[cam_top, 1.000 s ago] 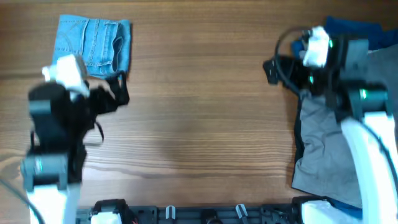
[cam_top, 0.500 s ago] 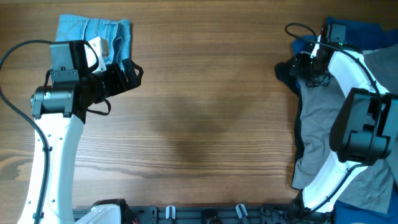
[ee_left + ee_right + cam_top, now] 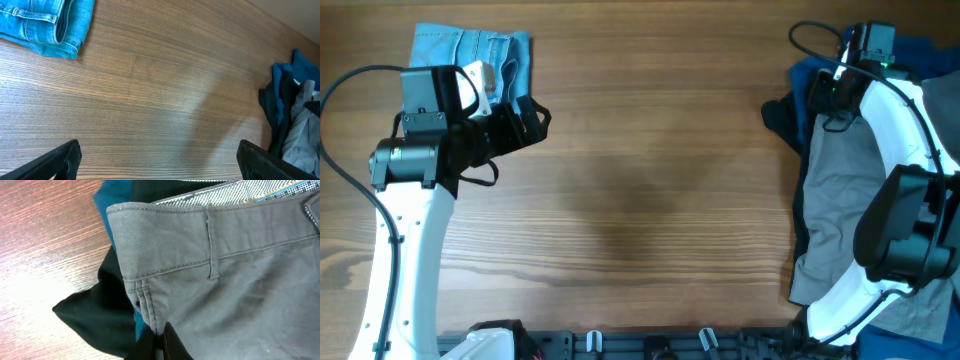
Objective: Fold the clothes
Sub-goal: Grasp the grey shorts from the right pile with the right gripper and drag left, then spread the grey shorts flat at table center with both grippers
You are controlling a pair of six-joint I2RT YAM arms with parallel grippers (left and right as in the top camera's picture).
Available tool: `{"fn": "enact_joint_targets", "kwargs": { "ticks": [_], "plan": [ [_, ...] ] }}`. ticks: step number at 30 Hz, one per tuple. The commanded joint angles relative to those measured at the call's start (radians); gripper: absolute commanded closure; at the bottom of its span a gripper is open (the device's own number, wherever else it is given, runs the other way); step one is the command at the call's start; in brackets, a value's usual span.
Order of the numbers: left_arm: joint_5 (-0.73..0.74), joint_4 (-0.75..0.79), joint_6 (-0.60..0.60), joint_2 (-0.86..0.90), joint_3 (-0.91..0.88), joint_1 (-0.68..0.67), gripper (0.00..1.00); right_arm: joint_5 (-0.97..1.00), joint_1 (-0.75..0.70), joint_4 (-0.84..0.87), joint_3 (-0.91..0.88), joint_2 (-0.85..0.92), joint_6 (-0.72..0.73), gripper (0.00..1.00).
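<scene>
At the far right end of the bench [image 3: 650, 180], the grey shorts [image 3: 840, 210] lie loosely spread in a heap with other clothes, running from the far edge down toward the near edge. A black garment [image 3: 782, 120] pokes out from under their left side onto the bare wood, and a blue garment [image 3: 920, 55] shows beneath them at the far corner. The right gripper [image 3: 159, 336] is at the far end of this heap, its fingers pressed together and pinching the grey shorts at the side, below the end of the waistband [image 3: 165, 235], just beside the stitched edge. In the right wrist view the waistband is turned over enough to show a pale speckled lining [image 3: 240, 192], with blue and black cloth under the corner.

At the far left corner of the bench a pair of denim shorts [image 3: 470, 55] lies folded into a small flat packet. The left gripper [image 3: 525, 120] hovers just to the near-right side of that packet, its fingers [image 3: 60, 157] spread wide with only bare wood between them
</scene>
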Motion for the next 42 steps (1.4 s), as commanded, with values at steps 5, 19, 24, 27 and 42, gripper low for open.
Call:
{"fn": "enact_joint_targets", "kwargs": {
  "ticks": [5, 19, 24, 27, 42],
  "plan": [
    [-0.026, -0.003, 0.01, -0.067, 0.022, 0.042, 0.0, -0.265, 0.04, -0.204, 0.318, -0.14, -0.071, 0.96],
    [-0.228, -0.025, 0.032, -0.437, 0.094, 0.26, 0.0, -0.01, 1.221, -0.344, 0.445, -0.048, -0.255, 0.15],
    [-0.067, 0.005, 0.07, -0.344, 0.094, 0.245, 0.0, 0.078, 0.936, -0.366, 0.445, -0.18, 0.02, 0.12],
    [-0.01, 0.02, 0.09, -0.208, 0.093, 0.14, 0.18, -0.053, 0.669, -0.394, 0.445, -0.259, 0.194, 0.32],
    [0.017, 0.667, 0.055, 0.721, 0.093, -0.34, 0.96, -0.162, 0.223, -0.54, 0.441, -0.279, 0.277, 0.6]
  ]
}}
